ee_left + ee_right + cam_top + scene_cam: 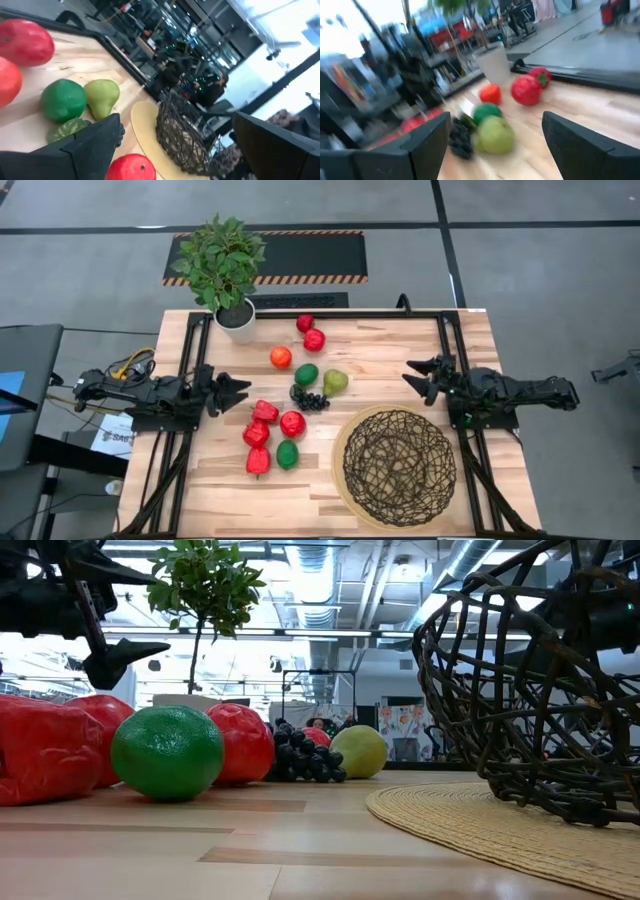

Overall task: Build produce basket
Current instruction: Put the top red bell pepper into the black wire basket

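Note:
The dark woven wire basket sits on a tan round mat at the table's near right, empty. The produce lies in the table's middle: two red apples, an orange, a green lime, a green pear, dark grapes, red peppers, a red apple and a second lime. My left gripper is open at the table's left edge, above the table, left of the peppers. My right gripper is open at the right, beyond the basket, facing the pear.
A leafy potted plant in a white pot stands at the table's far left corner. Black frame rails run along the table's left, right and far edges. Bare wood lies between the produce and the near edge.

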Controlling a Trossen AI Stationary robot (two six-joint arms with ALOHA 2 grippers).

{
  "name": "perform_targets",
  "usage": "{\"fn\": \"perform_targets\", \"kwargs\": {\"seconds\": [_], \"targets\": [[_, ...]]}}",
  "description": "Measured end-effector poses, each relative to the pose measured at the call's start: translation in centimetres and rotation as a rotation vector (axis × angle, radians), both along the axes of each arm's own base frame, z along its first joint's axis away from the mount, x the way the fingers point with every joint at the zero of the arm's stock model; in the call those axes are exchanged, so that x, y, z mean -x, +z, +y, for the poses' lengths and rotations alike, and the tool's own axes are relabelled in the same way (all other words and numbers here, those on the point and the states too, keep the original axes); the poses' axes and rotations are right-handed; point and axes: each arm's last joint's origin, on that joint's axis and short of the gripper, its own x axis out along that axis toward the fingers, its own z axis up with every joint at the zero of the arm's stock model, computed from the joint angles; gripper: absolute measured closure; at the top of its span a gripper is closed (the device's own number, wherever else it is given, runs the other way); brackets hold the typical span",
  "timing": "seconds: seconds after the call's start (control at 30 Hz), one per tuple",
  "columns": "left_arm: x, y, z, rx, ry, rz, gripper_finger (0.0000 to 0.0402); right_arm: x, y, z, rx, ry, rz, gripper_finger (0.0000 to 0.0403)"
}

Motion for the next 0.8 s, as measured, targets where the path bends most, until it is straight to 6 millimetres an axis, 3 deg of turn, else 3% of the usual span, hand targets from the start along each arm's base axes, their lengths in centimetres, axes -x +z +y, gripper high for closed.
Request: {"fn": "perform_targets", "kwargs": {"seconds": [0.27, 0.47, 0.57, 0.7, 0.8], "targets": [[0.1, 0.1, 0.4, -0.034, 0.147, -0.001, 0.003, 0.0, 0.4, -0.1, -0.236, 0.001, -0.139, 0.0069], [0.3, 0.8, 0.7, 0.032, 0.255, -0.084, 0.003, 0.1, 0.5, -0.1, -0.442, 0.01, -0.238, 0.0069], [0.4, 1.6, 0.8, 0.129, 0.279, -0.183, 0.003, 0.0, 0.4, -0.1, -0.542, 0.012, -0.274, 0.0069], [0.8, 3.1, 0.9, 0.28, 0.233, -0.348, 0.003, 0.0, 0.4, -0.1, -0.495, 0.008, -0.244, 0.0069], [1.1, 5.9, 0.7, 0.273, 0.136, -0.363, 0.003, 0.1, 0.8, 0.0, -0.5, 0.027, -0.285, 0.0069]]}}
